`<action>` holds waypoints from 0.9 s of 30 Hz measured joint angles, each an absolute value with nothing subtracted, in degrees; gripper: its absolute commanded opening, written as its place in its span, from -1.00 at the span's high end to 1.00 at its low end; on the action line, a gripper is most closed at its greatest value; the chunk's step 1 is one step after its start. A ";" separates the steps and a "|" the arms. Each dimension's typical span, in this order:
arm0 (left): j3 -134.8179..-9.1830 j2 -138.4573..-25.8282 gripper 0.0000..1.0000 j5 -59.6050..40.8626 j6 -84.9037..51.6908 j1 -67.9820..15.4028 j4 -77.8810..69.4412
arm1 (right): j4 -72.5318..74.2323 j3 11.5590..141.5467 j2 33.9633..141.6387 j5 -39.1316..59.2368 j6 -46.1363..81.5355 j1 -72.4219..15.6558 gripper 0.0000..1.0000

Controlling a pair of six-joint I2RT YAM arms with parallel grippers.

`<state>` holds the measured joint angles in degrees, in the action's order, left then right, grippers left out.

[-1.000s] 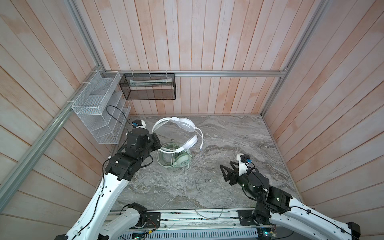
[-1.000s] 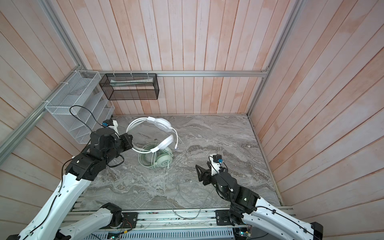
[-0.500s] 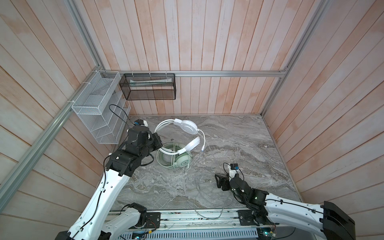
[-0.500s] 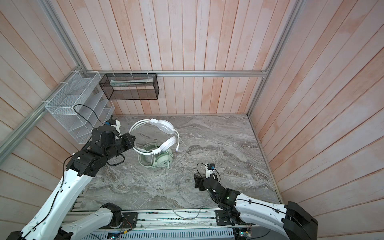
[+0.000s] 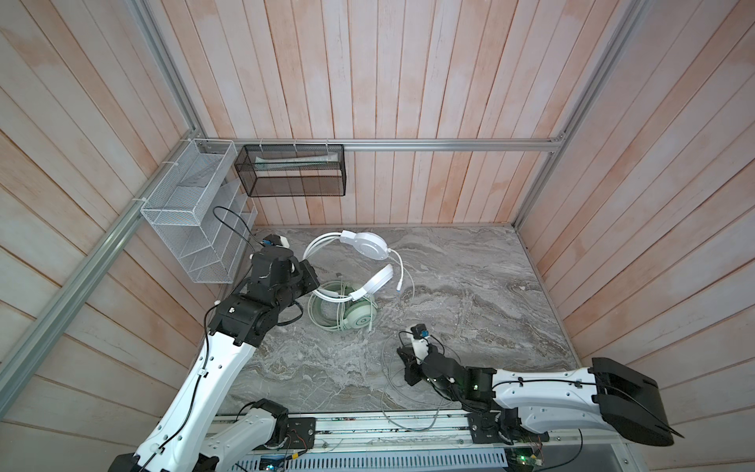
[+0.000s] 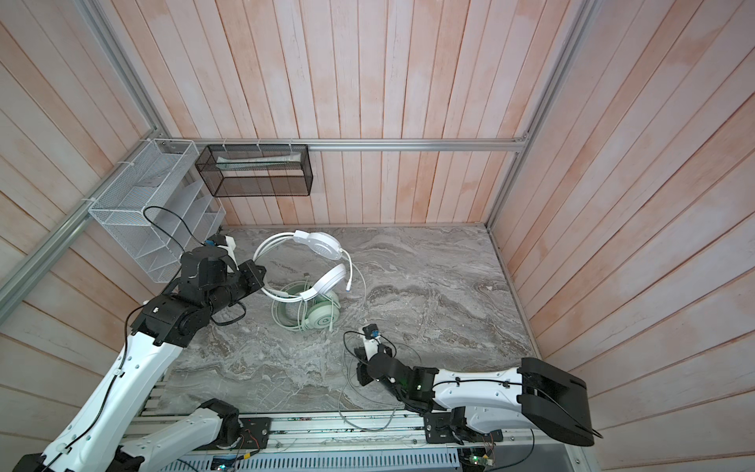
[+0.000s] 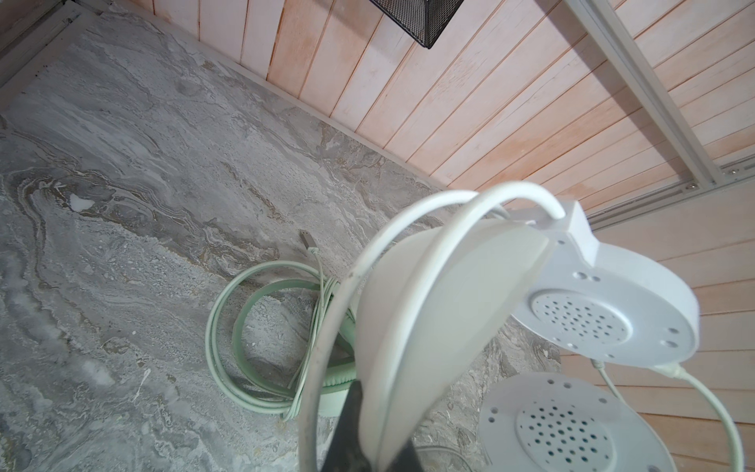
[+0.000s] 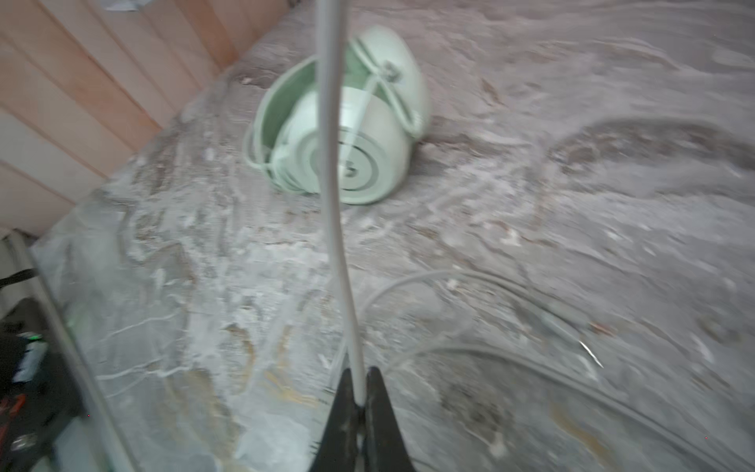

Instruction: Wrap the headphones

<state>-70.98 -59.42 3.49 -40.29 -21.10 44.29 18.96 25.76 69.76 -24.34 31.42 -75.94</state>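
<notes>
The white headphones hang tilted above the table. My left gripper is shut on their thin headband. Below them lies the mint-green headset with its cord coiled around it. The white headset's cable lies in loose loops near the table's front edge. My right gripper is low over the front of the table, shut on that cable, which runs taut away from its fingertips.
A white wire rack hangs on the left wall beside my left arm. A black mesh basket holding a tube is fixed to the back wall. One cable loop droops over the front rail.
My right gripper has dropped low toward the table's front and closed on the white cable. My left gripper has kept the white headset in nearly the same place.
</notes>
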 measured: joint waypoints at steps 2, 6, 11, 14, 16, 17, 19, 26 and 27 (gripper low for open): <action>-70.50 -60.25 1.00 3.49 -40.38 -21.10 43.68 | 17.96 31.57 73.71 -24.21 29.36 -78.98 1.00; -68.86 -61.60 1.00 3.51 -40.58 -21.10 43.20 | 14.92 40.21 79.92 -23.00 24.77 -83.40 1.00; -67.11 -61.67 1.00 3.53 -40.58 -21.10 43.05 | 13.39 43.16 83.26 -19.86 20.86 -84.07 1.00; -66.76 -61.60 1.00 3.42 -40.58 -21.10 42.52 | 12.69 43.75 85.76 -18.41 19.22 -83.94 1.00; -65.95 -61.30 1.00 3.16 -40.60 -21.10 41.76 | 11.88 44.36 87.53 -16.99 18.22 -83.57 1.00; -65.34 -61.06 1.00 2.92 -40.58 -21.10 41.34 | 11.35 44.99 88.25 -16.32 17.61 -83.40 1.00; -63.55 -60.51 1.00 2.26 -40.51 -21.10 40.73 | 8.80 48.12 89.71 -15.03 15.92 -83.07 1.00; -59.20 -59.35 1.00 4.05 -35.86 -21.50 40.58 | -5.72 67.99 88.73 -10.52 7.97 -82.13 1.00; -58.28 -58.63 1.00 5.04 -34.70 -21.65 40.47 | -9.10 71.07 87.59 -9.43 6.81 -81.73 1.00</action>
